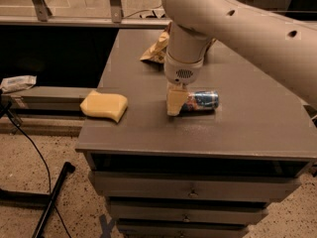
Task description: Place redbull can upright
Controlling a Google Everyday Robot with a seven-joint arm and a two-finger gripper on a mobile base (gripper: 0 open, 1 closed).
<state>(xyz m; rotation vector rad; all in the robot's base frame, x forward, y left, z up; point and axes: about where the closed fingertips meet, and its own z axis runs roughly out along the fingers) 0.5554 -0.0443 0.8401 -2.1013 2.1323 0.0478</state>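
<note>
In my one camera view, the can (203, 101) lies on its side on the table (247, 128). The gripper (176, 103) is down at the can's end nearer the sponge (104, 105), covering it. I cannot tell how wide the jaws stand.

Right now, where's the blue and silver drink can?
The metal can lies sideways mid-view on the grey table, at the gripper, right of the yellow sponge block.

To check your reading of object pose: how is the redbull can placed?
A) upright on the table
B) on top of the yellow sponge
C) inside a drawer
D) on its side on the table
D: the redbull can lies on its side on the table, the gripper at its end nearer the sponge.
</note>
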